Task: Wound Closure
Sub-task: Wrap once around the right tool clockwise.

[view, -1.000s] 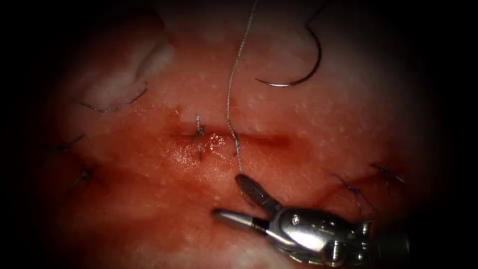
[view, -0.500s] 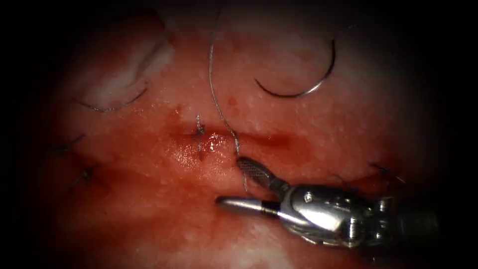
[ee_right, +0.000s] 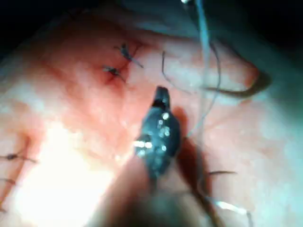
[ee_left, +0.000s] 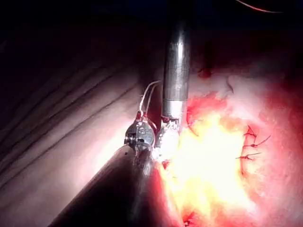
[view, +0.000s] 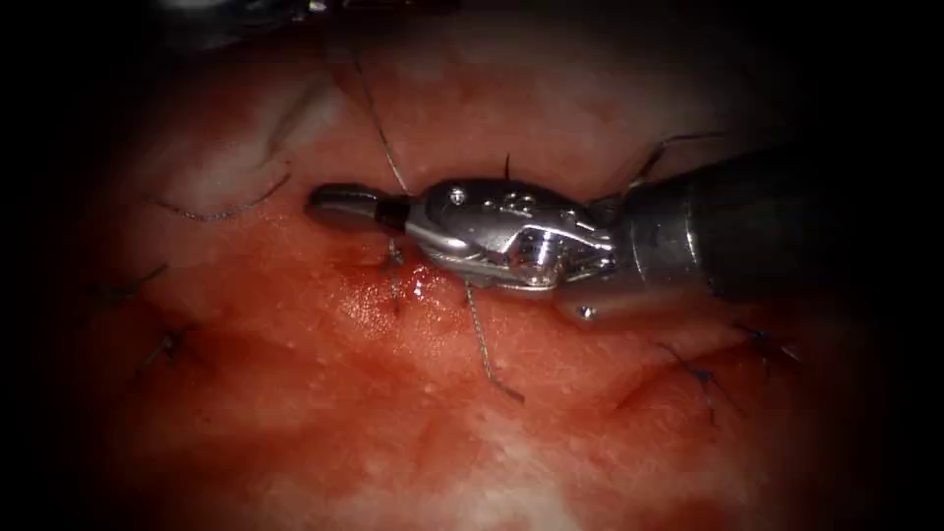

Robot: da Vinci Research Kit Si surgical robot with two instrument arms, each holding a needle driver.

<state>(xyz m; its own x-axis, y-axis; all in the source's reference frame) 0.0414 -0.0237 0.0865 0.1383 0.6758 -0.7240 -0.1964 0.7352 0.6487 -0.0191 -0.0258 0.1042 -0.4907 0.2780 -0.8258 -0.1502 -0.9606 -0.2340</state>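
Steel, pressed together and pointing to the picture's left: that is your right end effector [view: 329, 204] in the endoscope view, and the right wrist view [ee_right: 161, 97] agrees. You have nothing visibly pinched between its jaws. The thread [view: 379, 128] comes down from above and crosses at the base of those jaws. Whether it passes behind them or touches them cannot be told.

Your tool body and shaft lie across the tissue [view: 344, 413], just above the cut [view: 438, 280] and roughly parallel to it. Below the tool, the thread's free tail [view: 487, 354] emerges at the cut and trails down over the tissue to a loose end.

Your left end effector [ee_left: 139, 135] appears in the left wrist view, close beside the right arm's shaft. Its state and its hold, if any, cannot be told.

Needle: a thin dark curve [view: 674, 141] shows just above the right shaft. It may be part of the needle, but you cannot confirm this, nor whether it sits in the tissue.

Red fluid [view: 374, 310] pools along and below the cut. An earlier stitch [view: 393, 258] sits at the cut under the jaws. Further stitches lie well apart to the right [view: 700, 377] and to the left [view: 169, 342]. A cut end of thread [view: 226, 208] rests on pale tissue to the left of the jaws.
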